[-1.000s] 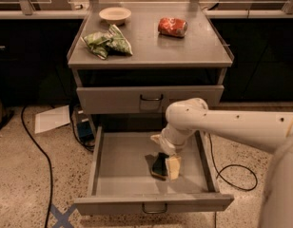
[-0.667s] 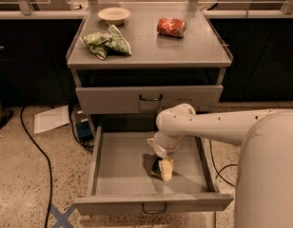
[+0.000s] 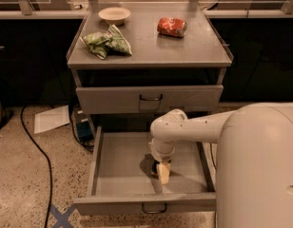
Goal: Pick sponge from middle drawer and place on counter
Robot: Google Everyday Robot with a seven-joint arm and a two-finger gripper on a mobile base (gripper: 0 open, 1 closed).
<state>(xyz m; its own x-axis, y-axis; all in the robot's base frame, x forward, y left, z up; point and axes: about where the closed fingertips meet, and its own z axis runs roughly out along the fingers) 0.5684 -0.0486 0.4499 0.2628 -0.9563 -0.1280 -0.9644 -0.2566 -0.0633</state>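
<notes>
My gripper (image 3: 161, 167) is at the sponge (image 3: 164, 174) in the middle drawer (image 3: 119, 172) — can't tell its grip; lift and counter (image 3: 151, 49) placement not done.

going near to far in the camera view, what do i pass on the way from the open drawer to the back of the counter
middle drawer front panel → sponge on its floor, hand down at it → closed drawer → counter front edge → green snack bag → bowl

Drawer (image 3: 119, 167) open. I note sponge (image 3: 163, 174) lying flat, dark side up, mid-floor nearer the front edge, gripper (image 3: 161, 163) directly over it. Counter (image 3: 151, 49) above.
</notes>
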